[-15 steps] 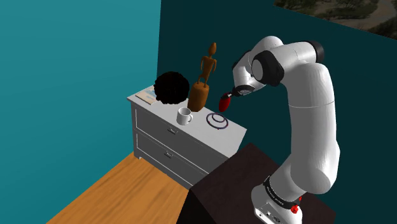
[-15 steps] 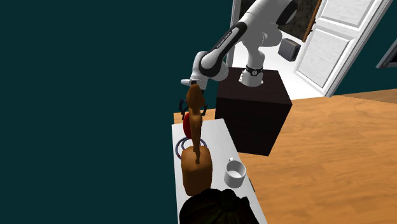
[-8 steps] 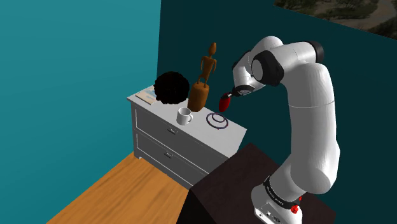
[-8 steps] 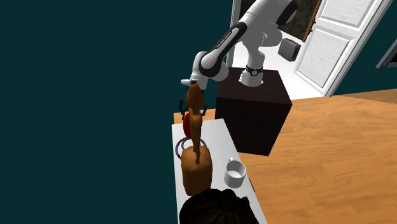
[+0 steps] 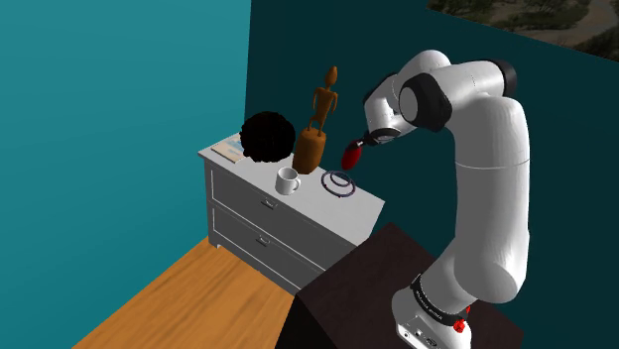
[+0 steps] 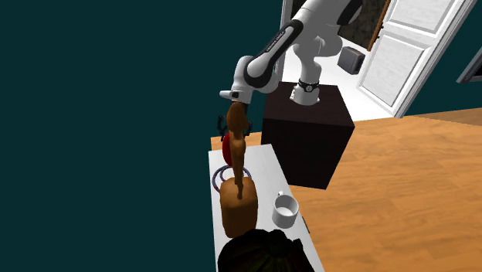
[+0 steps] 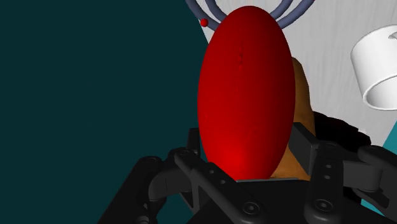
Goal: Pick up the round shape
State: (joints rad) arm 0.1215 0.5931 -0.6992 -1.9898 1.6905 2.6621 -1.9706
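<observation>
I saw my gripper [image 7: 247,145] clenched on the round shape [image 5: 351,157], one glossy red egg, held above the dresser's [image 5: 243,195] end on the shoulder view's right. Below were one mug [image 5: 288,180], one ring [image 5: 339,185] and one wooden figure [image 5: 310,149].

Dresser [image 5: 248,206] top, shoulder view l-to-r: bushy ball [image 5: 268,137], figure [image 5: 314,129] w/ mug [image 5: 288,180] in front, ring [image 5: 339,185]; round shape [image 5: 351,157] above ring.

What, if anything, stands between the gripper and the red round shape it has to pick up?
Nothing visible does. The gripper is shut on the red round shape, which sits clasped between its fingers. It appears lifted above the dresser, with the ring lying flat on top below it.
</observation>
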